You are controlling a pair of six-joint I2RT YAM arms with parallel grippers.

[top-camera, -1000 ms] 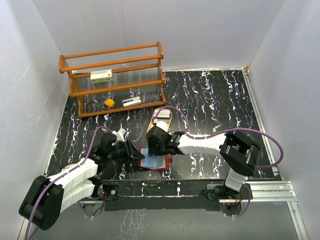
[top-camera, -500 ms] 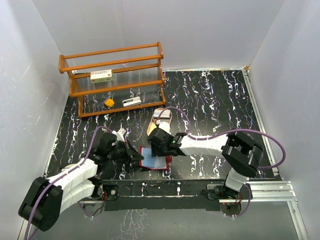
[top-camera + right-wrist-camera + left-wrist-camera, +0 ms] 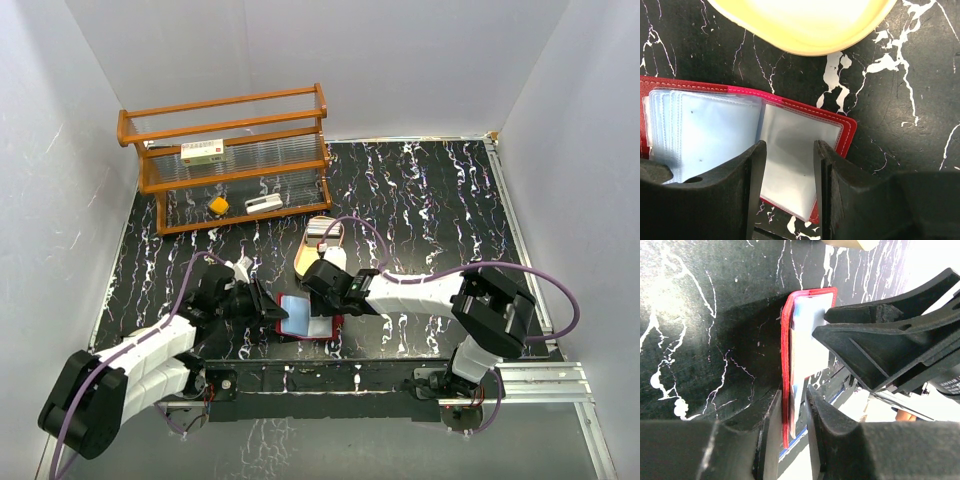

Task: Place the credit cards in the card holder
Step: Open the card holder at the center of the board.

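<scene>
Light, floppy dark-red leather-like folding card holder (image 3: 847,131) probably suits an edge pinch: left gripper (image 3: 792,401) nips its cover (image 3: 786,350); right gripper (image 3: 789,150), half-spread, empty, hovers over its slippery-looking sleeves (image 3: 710,130).

- Black, white-veined table (image 3: 430,200).
- Orange-framed clear rack (image 3: 230,160) stands far left.
- Tan oval tray (image 3: 343,238) sits mid-table.
- Red card holder (image 3: 318,325), opened, lies just near of the tray.

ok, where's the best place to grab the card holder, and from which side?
The raised left cover of the card holder, edge-on from the left: it stands up off the table, thin enough to pinch, as the left tool does now. The right half lies flat, with no lip to get under.
</scene>
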